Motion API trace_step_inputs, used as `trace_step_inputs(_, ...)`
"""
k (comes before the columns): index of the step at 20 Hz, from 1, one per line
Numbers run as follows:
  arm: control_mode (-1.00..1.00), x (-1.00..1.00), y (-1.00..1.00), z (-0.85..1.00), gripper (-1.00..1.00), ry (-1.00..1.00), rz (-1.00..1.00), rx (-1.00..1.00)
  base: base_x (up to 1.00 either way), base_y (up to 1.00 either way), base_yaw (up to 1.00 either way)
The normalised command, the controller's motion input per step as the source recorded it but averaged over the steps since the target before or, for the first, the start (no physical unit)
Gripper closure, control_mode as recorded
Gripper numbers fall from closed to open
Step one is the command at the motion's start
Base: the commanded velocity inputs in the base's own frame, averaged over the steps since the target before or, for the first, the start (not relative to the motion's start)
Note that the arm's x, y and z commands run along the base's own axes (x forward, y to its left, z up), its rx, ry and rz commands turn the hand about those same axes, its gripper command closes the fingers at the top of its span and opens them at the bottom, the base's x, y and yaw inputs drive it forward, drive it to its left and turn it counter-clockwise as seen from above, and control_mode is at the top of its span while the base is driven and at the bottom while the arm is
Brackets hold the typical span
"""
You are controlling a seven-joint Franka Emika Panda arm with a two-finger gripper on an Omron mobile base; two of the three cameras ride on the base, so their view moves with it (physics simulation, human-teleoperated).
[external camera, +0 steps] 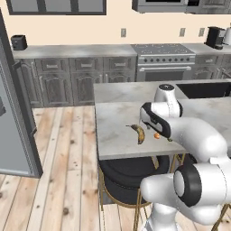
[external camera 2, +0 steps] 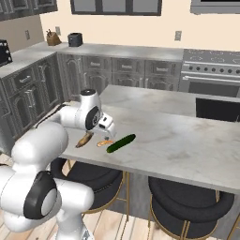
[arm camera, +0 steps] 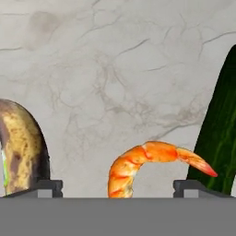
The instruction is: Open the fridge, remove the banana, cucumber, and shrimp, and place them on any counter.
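On the pale marbled counter [external camera: 117, 131] [external camera 2: 178, 136] [arm camera: 115, 69] three items lie side by side near its front edge. The brown-mottled banana [external camera: 140, 134] [external camera 2: 85, 139] [arm camera: 23, 147] is on one side and the dark green cucumber [external camera 2: 121, 143] [arm camera: 221, 133] on the other. Between them lies the orange shrimp [external camera: 156, 135] [external camera 2: 105, 143] [arm camera: 138, 163]. My gripper [external camera 2: 104, 134] [arm camera: 119, 186] hangs just above the shrimp, open, its fingertips [arm camera: 50, 186] wide apart with the shrimp's thick end between them. The fridge [external camera: 13, 144] stands at the far left.
Black round stools with gold legs [external camera: 128, 176] [external camera 2: 187, 201] sit under the counter's front edge. A dark sink [external camera: 203, 89] [external camera 2: 218, 108] is set into the island. Behind are grey cabinets [external camera: 72, 76] and a stove [external camera: 164, 58]; wooden floor [external camera: 63, 171] lies toward the fridge.
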Motion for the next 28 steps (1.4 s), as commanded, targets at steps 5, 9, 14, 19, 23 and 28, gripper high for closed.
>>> trace_step_inputs(5, -1.0, -0.43, 0.29, 0.46, -1.0, -0.25, 0.0, 0.0, 0.0, 0.0, 0.0)
trace_step_inputs(9, -1.0, -0.69, 0.57, 0.6, -1.0, -0.33, 0.02, -0.01, 0.0, 0.0, 0.0)
trace_step_inputs(14, -1.0, -0.78, 0.52, 0.76, -1.0, -0.35, 0.08, -0.01, 0.0, 0.0, 0.0)
trace_step_inputs(19, -1.0, -0.66, 0.14, 0.84, -1.0, -0.15, 0.13, 0.0, 0.0, 0.0, 0.0)
trace_step_inputs(23, -1.0, -0.84, 0.0, 0.98, -1.0, 0.0, 0.1, -0.01, 0.0, 0.0, 0.0)
trace_step_inputs(28, -1.0, -0.66, 0.0, 0.56, -1.0, 0.08, 0.1, -0.03, 0.0, 0.0, 0.0)
